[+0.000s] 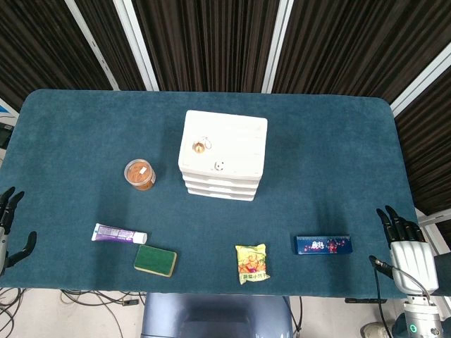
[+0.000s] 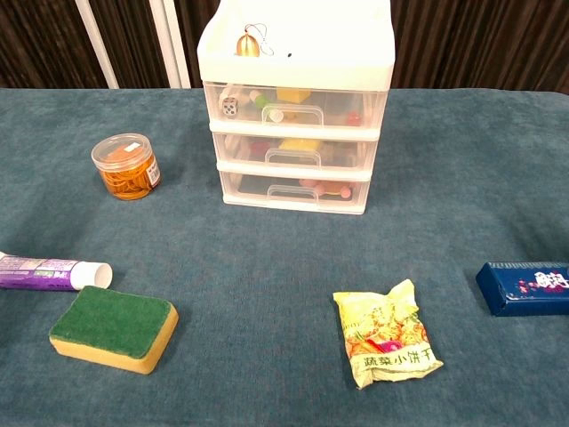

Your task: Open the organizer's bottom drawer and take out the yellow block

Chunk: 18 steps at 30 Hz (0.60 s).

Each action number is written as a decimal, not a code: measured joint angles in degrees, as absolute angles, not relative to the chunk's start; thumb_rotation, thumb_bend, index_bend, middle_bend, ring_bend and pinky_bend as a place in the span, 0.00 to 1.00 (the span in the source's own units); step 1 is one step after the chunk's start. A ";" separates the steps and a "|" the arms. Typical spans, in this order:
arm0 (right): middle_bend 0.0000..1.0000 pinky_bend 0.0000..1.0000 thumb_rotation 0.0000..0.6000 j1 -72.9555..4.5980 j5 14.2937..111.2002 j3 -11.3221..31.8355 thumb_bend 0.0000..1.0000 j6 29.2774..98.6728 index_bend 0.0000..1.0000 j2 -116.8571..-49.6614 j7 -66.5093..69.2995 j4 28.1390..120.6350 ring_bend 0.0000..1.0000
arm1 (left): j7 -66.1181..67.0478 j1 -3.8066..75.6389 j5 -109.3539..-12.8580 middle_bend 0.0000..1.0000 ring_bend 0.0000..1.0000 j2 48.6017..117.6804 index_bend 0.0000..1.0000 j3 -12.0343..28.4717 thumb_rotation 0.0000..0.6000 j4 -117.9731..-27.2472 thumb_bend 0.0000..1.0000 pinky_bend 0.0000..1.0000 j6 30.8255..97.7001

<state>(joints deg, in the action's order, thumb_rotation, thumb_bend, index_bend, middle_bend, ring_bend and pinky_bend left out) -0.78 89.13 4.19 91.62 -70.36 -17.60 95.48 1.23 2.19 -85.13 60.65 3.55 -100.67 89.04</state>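
Left hand (image 1: 8, 229) off the table's (image 1: 338, 155) near left corner, fingers spread apart, holding nothing. Right hand (image 1: 405, 246) off the near right corner, fingers spread apart too, touching nothing. Along the near edge, left to right: tube (image 2: 49, 271), sponge (image 2: 113, 327), snack bag (image 2: 385, 334), blue box (image 2: 524, 286). Further back on the left, a jar (image 2: 127, 166). Near the table's middle, the organizer (image 2: 298, 107), bottom drawer (image 2: 293, 189) shut. Inside the drawers, yellow bits, too blurry to tell which is the block.
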 measured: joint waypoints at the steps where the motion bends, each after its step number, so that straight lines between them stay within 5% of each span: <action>1: 0.10 0.23 1.00 -0.79 89.10 4.19 0.07 91.55 0.11 -70.36 -17.57 95.56 0.21 | 1.27 2.17 -85.11 0.00 0.00 60.63 0.03 3.56 1.00 -100.70 0.40 0.00 89.07; 18: 0.10 0.26 1.00 -0.86 88.05 4.25 0.07 90.64 0.10 -70.07 -14.21 96.06 0.24 | 1.42 2.11 -84.86 0.00 0.00 60.63 0.03 3.59 1.00 -100.89 0.40 0.00 89.01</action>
